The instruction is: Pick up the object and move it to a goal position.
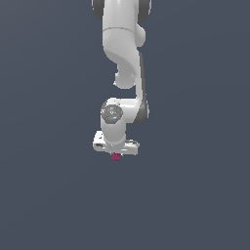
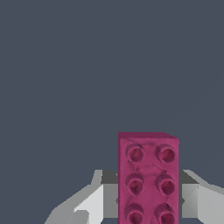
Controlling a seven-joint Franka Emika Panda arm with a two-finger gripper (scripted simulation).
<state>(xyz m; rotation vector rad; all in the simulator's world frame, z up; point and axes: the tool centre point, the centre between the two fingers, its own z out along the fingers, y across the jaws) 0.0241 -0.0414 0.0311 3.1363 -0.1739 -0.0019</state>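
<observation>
So the white tool is pinching the little magenta-pink block between its fingers, and the block is peeking out just under it, against plain grey.

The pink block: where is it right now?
In the exterior view the pink block sits just below the gripper; in the wrist view it lies between the fingers.

A plain dark slate-grey surface fills both views, without visible edges.
</observation>
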